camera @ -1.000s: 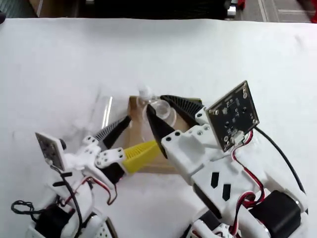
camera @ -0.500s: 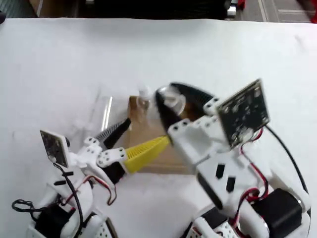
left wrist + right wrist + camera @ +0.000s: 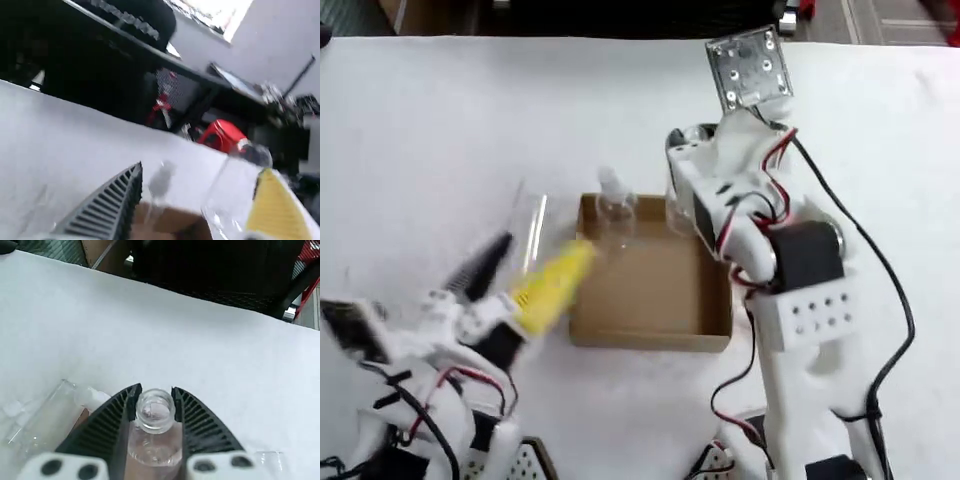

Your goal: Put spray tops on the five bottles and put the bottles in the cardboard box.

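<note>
I see left gripper (image 3: pixel 545 247) spread open, holding nothing, just beside left wall of cardboard box (image 3: pixel 650 335); clear bottle (image 3: pixel 532 225) lying on table (image 3: pixel 440 120) left of box; bottle with spray top (image 3: pixel 616 208) at box's far left corner; right gripper (image 3: pixel 155 391) clamped on neck of topless bottle (image 3: pixel 154 440), near box's far right corner.

We see clear, glossy plastic in the bottle (image 3: pixel 154 437). The fingers (image 3: pixel 202 425) of the right gripper (image 3: pixel 155 390) are matt black ribbed plastic; the left gripper (image 3: pixel 548 242) has one ribbed yellow plastic finger (image 3: pixel 552 283). The cardboard box (image 3: pixel 650 290) is matt brown, the worktop (image 3: pixel 450 120) white, matt and faintly textured.
</note>
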`<action>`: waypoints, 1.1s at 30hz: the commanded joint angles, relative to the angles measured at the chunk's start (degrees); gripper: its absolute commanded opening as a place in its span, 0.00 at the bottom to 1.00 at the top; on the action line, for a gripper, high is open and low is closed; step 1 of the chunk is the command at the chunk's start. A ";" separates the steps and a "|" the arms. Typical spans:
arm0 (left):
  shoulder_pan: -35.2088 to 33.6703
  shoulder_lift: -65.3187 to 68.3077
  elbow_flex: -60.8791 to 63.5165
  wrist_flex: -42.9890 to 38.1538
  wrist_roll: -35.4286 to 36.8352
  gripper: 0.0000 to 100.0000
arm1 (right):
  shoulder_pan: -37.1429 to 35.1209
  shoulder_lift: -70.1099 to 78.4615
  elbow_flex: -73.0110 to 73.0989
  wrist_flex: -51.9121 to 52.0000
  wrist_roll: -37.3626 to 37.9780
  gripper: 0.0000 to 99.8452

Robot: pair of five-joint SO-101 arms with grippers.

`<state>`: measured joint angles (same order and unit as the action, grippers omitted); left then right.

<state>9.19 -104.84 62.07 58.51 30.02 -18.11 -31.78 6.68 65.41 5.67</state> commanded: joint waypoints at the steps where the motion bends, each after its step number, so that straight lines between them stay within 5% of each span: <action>1: -18.68 0.31 7.21 -15.74 11.60 0.18 | -0.40 -0.48 7.12 -7.96 0.44 0.02; 5: -28.53 0.31 16.35 -28.40 14.68 0.10 | -1.27 -3.30 20.13 -20.09 0.79 0.02; 7: -30.73 0.31 17.14 -28.40 13.01 0.08 | -0.92 -4.18 25.49 -25.98 0.88 0.02; 19: -25.54 0.31 25.14 -36.22 -1.58 0.07 | -0.04 2.59 32.35 -40.48 0.79 0.02; 33: -23.78 0.31 27.16 -38.42 -7.30 0.07 | -0.57 5.41 37.63 -46.90 -1.67 0.02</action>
<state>-16.31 -103.87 89.49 22.81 23.43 -18.73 -25.54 42.64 23.12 5.58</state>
